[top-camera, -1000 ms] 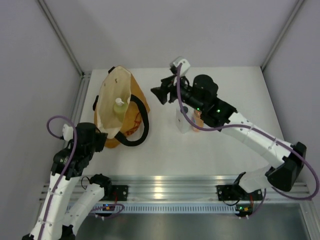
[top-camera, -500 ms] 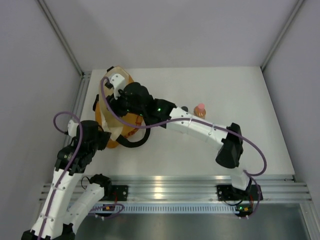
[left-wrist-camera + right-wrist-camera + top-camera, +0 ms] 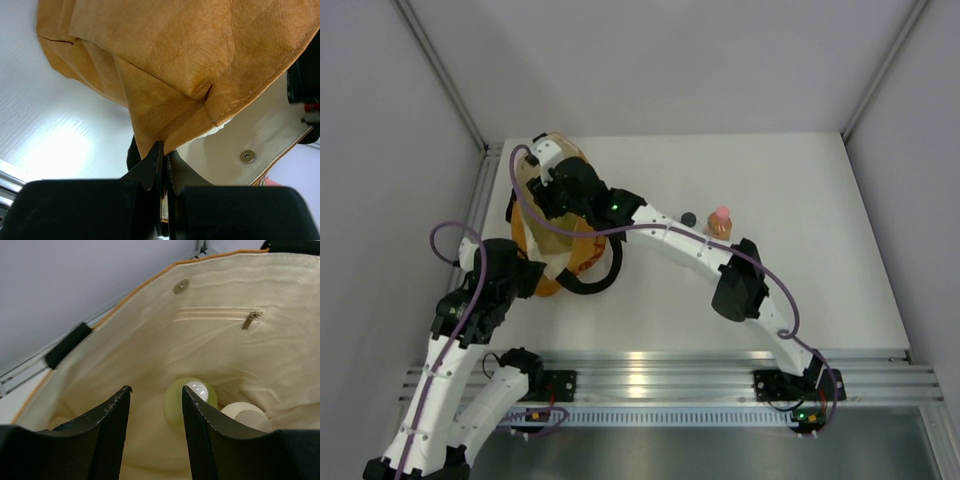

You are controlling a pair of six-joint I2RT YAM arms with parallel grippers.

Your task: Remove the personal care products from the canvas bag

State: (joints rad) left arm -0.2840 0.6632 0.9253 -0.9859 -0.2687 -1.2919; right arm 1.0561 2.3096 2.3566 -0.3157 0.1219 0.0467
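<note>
The mustard canvas bag (image 3: 585,242) stands at the left of the table. My left gripper (image 3: 535,272) is shut on its near rim; the left wrist view shows the fingertips (image 3: 159,152) pinching the fabric edge (image 3: 175,60). My right gripper (image 3: 558,195) is open inside the bag's mouth (image 3: 155,395). The pale green bottle with white cap (image 3: 192,399) stands just beyond its right finger (image 3: 200,430). The beige bottle's cream cap (image 3: 247,417) lies beside it. The orange bottle with pink cap (image 3: 720,222) stands on the table. The clear bottle's black cap (image 3: 689,218) shows beside it; my arm hides its body.
The right arm stretches across the table from the near right to the bag. The bag's black strap handle (image 3: 592,282) loops onto the table in front of it. Inside the bag are a zip pocket (image 3: 220,315) and a metal snap (image 3: 181,286).
My right arm swung left from near the two standing bottles to the bag, and its open gripper went down into the opening. My left gripper has kept its hold on the rim.
</note>
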